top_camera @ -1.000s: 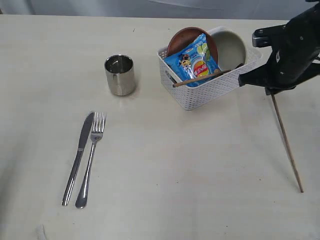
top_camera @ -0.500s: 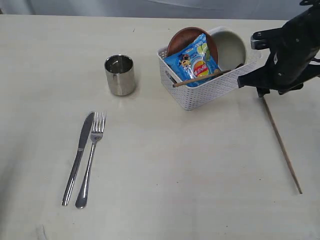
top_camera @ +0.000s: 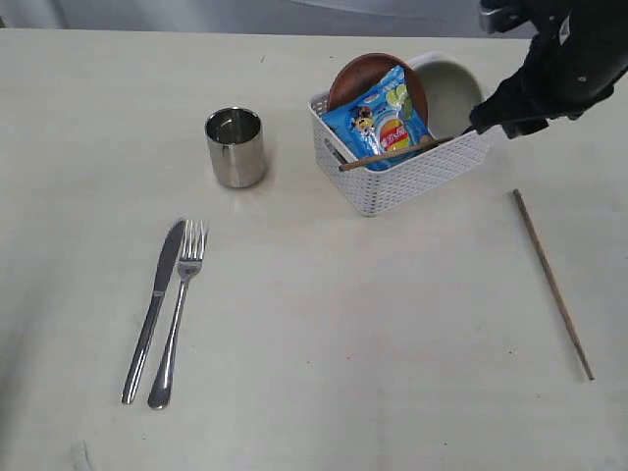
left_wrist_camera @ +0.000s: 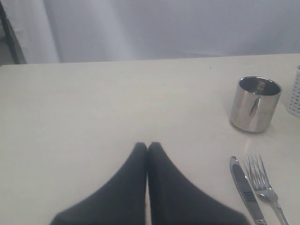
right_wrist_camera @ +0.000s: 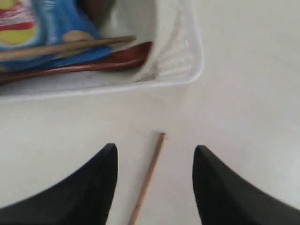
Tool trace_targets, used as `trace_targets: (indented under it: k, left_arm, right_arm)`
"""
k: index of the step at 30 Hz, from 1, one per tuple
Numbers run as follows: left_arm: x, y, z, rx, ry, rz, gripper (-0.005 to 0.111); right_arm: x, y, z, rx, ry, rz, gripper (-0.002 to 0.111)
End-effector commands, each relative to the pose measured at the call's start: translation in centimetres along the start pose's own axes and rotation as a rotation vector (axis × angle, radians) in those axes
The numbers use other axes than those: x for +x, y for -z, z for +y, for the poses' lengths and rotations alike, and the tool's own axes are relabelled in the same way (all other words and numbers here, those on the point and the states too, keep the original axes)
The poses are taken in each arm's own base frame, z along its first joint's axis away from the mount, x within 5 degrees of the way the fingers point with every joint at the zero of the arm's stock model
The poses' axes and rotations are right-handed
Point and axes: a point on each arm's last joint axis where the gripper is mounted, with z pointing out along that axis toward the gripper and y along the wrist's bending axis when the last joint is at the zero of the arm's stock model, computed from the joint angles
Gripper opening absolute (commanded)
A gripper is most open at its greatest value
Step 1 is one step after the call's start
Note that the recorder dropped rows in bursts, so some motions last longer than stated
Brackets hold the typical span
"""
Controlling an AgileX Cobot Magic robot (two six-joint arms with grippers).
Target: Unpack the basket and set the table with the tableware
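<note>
Now, on the pale cream table [top_camera: 343, 334]: white lattice basket [top_camera: 412, 182] far right. By its corner, right gripper [right_wrist_camera: 154, 147] hovering, jaws wide apart, gripping nothing; left gripper [left_wrist_camera: 147, 145] pinched closed, empty. Inside basket: reddish-brown plate [top_camera: 358, 74], blue chip bag [top_camera: 383, 123], off-white bowl [top_camera: 451, 93], one chopstick [top_camera: 392, 154], dark red spoon [right_wrist_camera: 93, 63]. Left of basket, steel cup [top_camera: 235, 147]; nearer, knife [top_camera: 154, 304] beside fork [top_camera: 179, 309]. At right, second chopstick [top_camera: 552, 285] flat on table

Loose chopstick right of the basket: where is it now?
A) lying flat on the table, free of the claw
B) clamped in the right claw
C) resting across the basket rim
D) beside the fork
A: the chopstick lies flat on the table, and the right wrist view shows the right claw spread open above it, both fingers clear of it.
</note>
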Motion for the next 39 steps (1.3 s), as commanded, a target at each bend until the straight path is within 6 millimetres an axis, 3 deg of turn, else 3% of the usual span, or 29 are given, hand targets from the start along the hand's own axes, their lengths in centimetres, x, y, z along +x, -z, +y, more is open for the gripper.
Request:
trace_targets:
  k: [1,5,10,18,23,29,39]
  left_arm:
    - [0.0,0.0,0.0,0.007,-0.001,-0.007,0.0]
    - [0.0,0.0,0.0,0.007,-0.001,-0.007,0.0]
    - [0.0,0.0,0.0,0.007,-0.001,-0.007,0.0]
    - [0.0,0.0,0.0,0.007,-0.001,-0.007,0.0]
    - [0.0,0.0,0.0,0.007,-0.001,-0.007,0.0]
    - [0.0,0.0,0.0,0.007,-0.001,-0.007,0.0]
    - [0.0,0.0,0.0,0.007,0.002,-0.007,0.0]
  right_arm:
    - [0.1,3.5,3.4,-0.216,0.272,-0.048,0.048]
    - [0.2,5.9,7.1,-0.393,0.528,-0.122,0.048]
    - [-0.4,7.5,11.3,-0.371,0.728,-0.243,0.048]
    - [-0.6,6.7,15.7,-0.243,1.066,-0.266,0.048]
    - [-0.6,5.4,16.9,-0.19,1.165,-0.23,0.048]
    - [-1.8,4.3,16.5,-0.049,1.073,-0.259,0.048]
    - [-1.8,2.6,17.1,-0.056,1.097,-0.216,0.048]
